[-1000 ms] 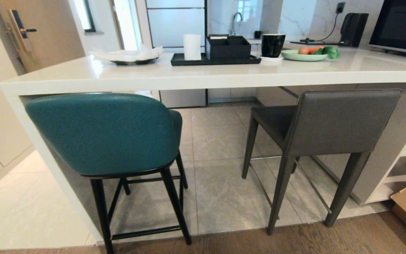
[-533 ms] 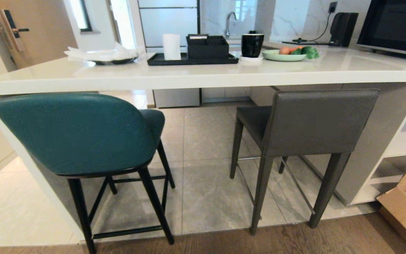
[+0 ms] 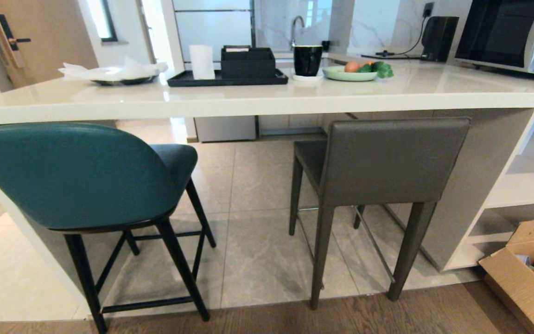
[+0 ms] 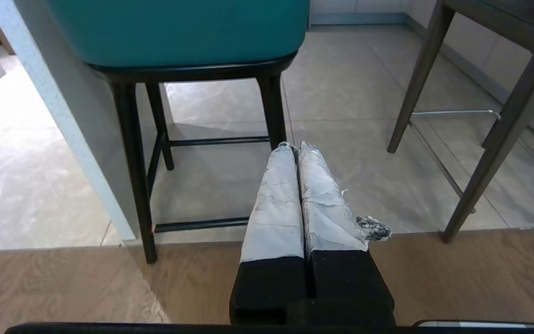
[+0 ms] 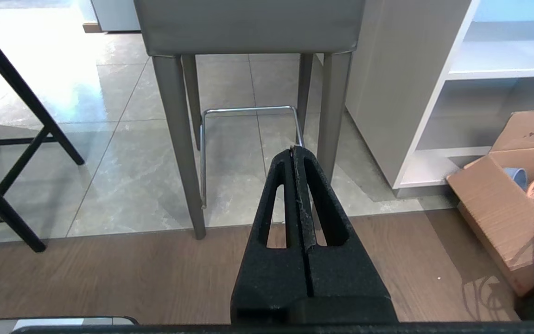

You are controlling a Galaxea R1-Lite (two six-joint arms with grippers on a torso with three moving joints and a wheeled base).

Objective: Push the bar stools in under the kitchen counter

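Stools stand at the near edge of the white desk (image 3: 267, 99), backs toward the camera. The teal stool (image 3: 72, 176) is on the left beside the desk's white side panel, its seat partly under the slab. The grey stool (image 3: 387, 160) stands to the right, near the open shelves (image 3: 522, 185), seat reaching under the top, rear legs at the line where tile meets wood floor. The left claw (image 4: 294, 147) hangs clenched and empty before the teal stool's legs; the right claw (image 5: 293, 149) is likewise clenched, empty, facing the grey stool.
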